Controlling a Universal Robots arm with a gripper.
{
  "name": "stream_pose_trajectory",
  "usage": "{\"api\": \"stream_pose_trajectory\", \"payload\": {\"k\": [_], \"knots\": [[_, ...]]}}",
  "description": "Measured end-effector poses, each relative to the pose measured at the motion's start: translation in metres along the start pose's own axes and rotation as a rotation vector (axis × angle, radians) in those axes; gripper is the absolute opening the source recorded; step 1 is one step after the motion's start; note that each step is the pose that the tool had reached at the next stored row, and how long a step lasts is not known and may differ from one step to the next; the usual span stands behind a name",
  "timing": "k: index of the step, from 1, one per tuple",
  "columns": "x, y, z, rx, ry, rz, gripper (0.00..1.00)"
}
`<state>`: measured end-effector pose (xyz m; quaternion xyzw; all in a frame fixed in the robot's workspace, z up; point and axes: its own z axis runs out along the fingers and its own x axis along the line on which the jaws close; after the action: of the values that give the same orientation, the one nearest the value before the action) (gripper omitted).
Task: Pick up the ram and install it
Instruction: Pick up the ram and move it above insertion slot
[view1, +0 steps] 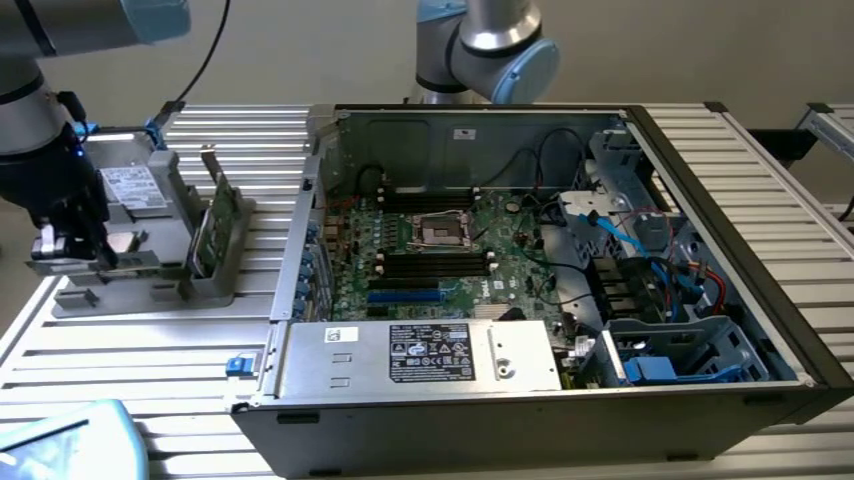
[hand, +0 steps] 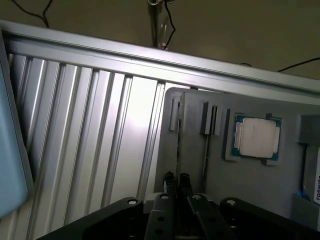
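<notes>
Grey moulded holder (view1: 134, 295) on the ribbed aluminium worktop (view1: 134, 350) is where the work stands. In the exterior view it lies at nine o'clock from the open computer case (view1: 694, 150), and the tool (view1: 70, 250) is low over the holder's nine-o'clock end. A wider green card (view1: 220, 225) with a metal bracket stands upright at three o'clock from the tool, untouched.

In the wrist view the tool (hand: 177, 181) has its fingertips (hand: 170, 180) drawn narrow, close on either side of a thin strip. I take that strip for the ram (hand: 178, 150), held on edge above the holder, and I judge it gripped rather than merely straddled. A square silver processor (hand: 256, 138) rests in its own pocket nearby.

The pick-up looks done, and the ram is lifted clear of its slot. The memory slots (view1: 430, 265) on the motherboard (view1: 441, 240) look dark and unfilled, so the whole install is left to do.
</notes>
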<state>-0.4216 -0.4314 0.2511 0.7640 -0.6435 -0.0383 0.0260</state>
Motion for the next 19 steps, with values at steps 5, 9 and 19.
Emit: {"api": "stream_pose_trajectory", "payload": {"k": [5,9,19], "knots": [[0.001,-0.0068,-0.0223,-0.0050,-0.0013,0.000,0.15],[0.003,-0.0170,-0.0413,-0.0070,-0.0023,0.000,0.15],[0.006,-0.0412,-0.0888,-0.0076,-0.0141,-0.009,0.15]]}}
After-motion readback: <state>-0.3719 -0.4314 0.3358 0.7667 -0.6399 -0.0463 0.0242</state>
